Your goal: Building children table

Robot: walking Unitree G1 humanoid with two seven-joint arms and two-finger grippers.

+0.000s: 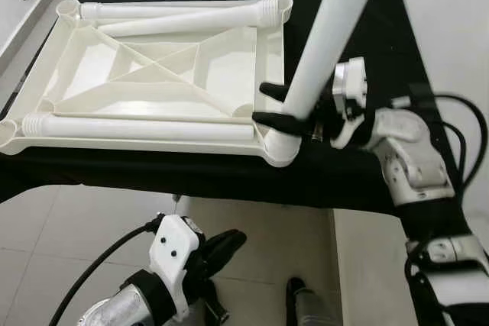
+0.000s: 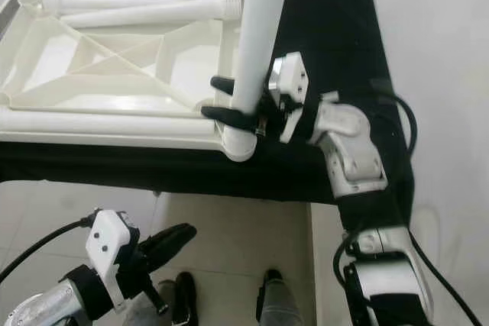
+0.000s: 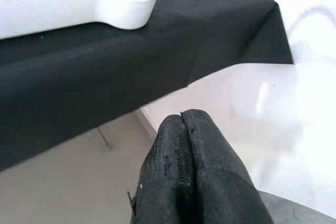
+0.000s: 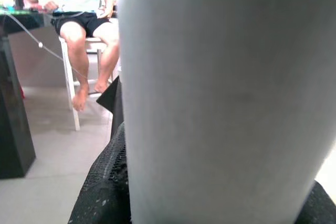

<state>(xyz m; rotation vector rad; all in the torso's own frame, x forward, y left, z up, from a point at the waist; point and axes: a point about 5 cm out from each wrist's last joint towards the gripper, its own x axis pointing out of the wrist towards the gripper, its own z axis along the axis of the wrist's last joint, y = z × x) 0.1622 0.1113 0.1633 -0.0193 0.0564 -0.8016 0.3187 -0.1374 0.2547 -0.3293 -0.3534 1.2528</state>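
Note:
A white plastic tabletop (image 1: 160, 74) lies upside down on a black-covered table, ribs facing up. Loose white legs rest on it: one along the near edge (image 1: 137, 127), two along the far edge (image 1: 176, 17). A fourth white leg (image 1: 328, 28) stands upright in the near right corner socket (image 1: 281, 146). My right gripper (image 1: 273, 104) is shut on this leg just above the socket. In the right wrist view the leg (image 4: 226, 93) stands close against the fingers. My left gripper (image 1: 229, 243) hangs in front of the table's front edge, fingers (image 3: 184, 171) pressed together, holding nothing.
The black cloth (image 1: 344, 166) hangs over the table's front edge above a pale tiled floor (image 1: 252, 227). A white wall (image 2: 435, 36) stands to the right. In the right wrist view a person (image 4: 84, 19) sits on a white chair across the room.

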